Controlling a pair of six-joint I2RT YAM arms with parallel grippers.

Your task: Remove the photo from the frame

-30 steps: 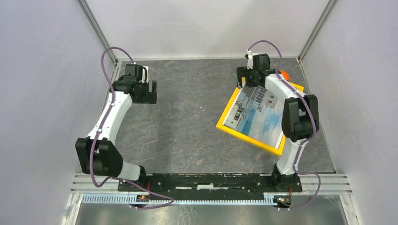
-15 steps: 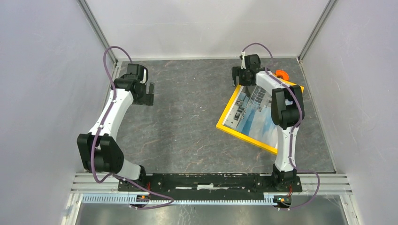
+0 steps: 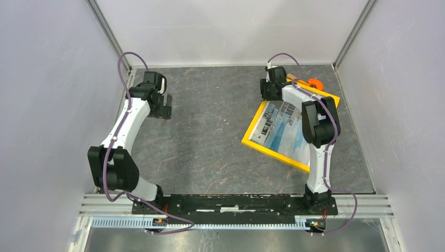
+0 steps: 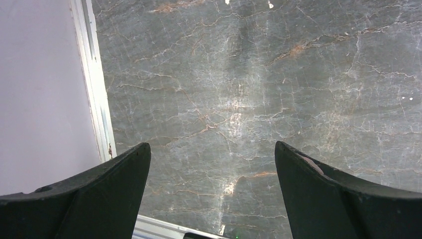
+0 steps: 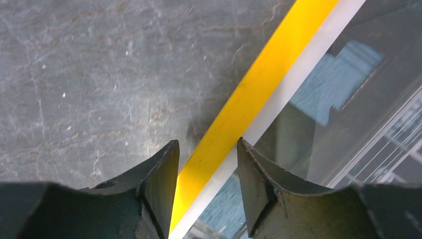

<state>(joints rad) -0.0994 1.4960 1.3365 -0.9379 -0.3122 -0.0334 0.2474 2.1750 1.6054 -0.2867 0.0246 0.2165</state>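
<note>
Barely begun: the photo (image 3: 283, 131) sat inside the frame (image 3: 273, 151), the right claw (image 5: 207, 145) straddling its rim, grip uncertain, the left claw (image 4: 211, 147) released.

The left arm (image 3: 126, 118) and right arm (image 3: 317, 168) are white with black joints. Purple cable (image 3: 119, 71) trails each; the left end effector (image 4: 213, 154) has dark fingers (image 4: 343, 199).

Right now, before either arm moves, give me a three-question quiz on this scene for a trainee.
1. True or false: the left gripper is open above the table, away from the frame.
2. Which part lies between the right gripper's fingers? A. the yellow border B. a clip C. a cable
3. Fill in: the photo lies ___ the frame, face up.
Key: 1 true; 2 A; 3 inside.
</note>
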